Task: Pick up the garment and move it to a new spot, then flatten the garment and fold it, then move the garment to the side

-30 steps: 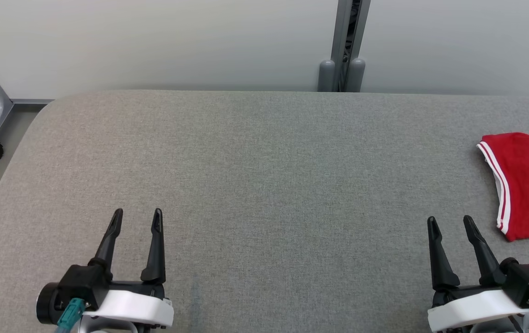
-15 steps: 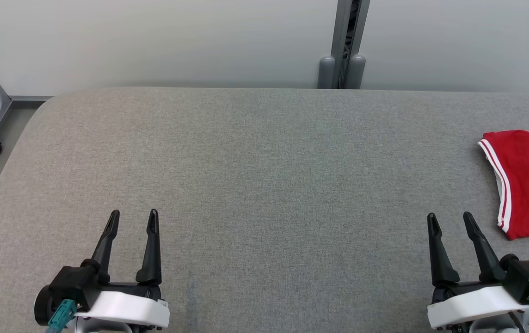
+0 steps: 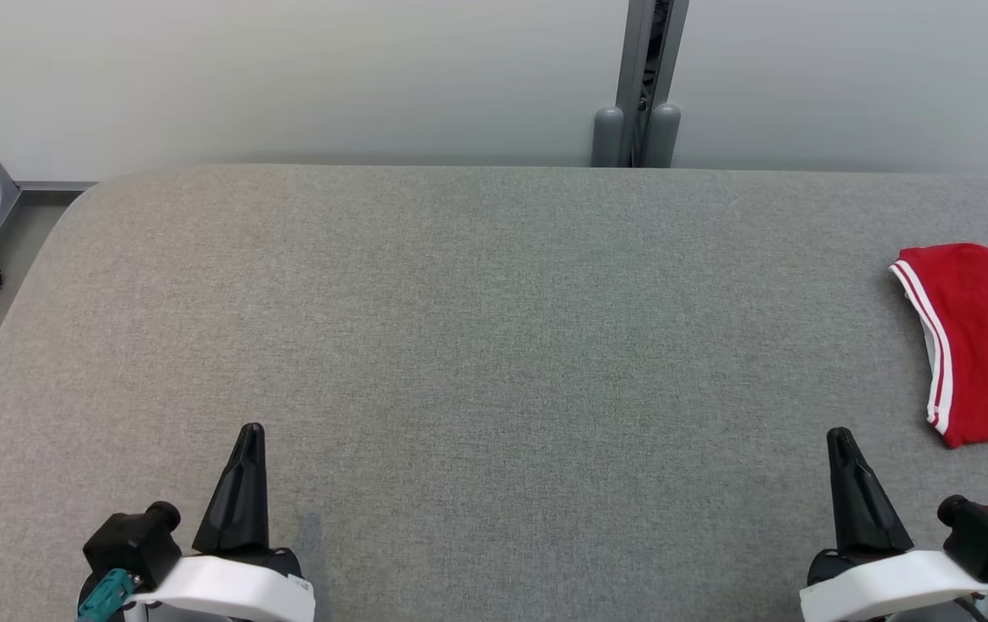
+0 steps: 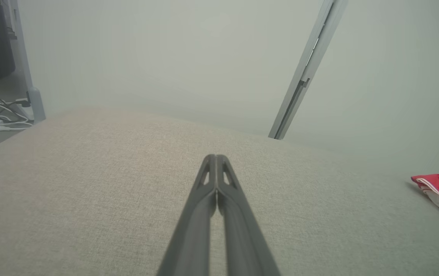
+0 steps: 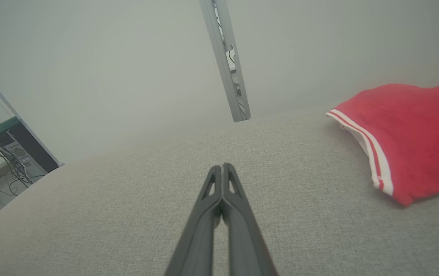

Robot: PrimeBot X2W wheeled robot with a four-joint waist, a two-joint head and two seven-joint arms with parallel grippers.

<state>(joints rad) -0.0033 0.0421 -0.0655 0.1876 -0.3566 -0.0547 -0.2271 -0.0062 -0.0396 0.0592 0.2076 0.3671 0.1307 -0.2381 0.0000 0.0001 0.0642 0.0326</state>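
At the right edge of the grey padded table (image 3: 494,328) lies the red garment (image 3: 982,341) with white-striped trim, partly cut off by the head view; near the front, the left gripper (image 3: 250,430) and right gripper (image 3: 839,434) point forward, fingers pressed together, holding nothing; the garment sits near the right gripper, apart from it.

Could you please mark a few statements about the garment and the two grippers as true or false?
1. The red garment lies near the right edge of the grey table. True.
2. The right gripper holds the garment. False: it is shut on nothing and is apart from the garment.
3. The left gripper has its fingers pressed together. True.
4. The garment is plain red. False: white stripes run along its edge.
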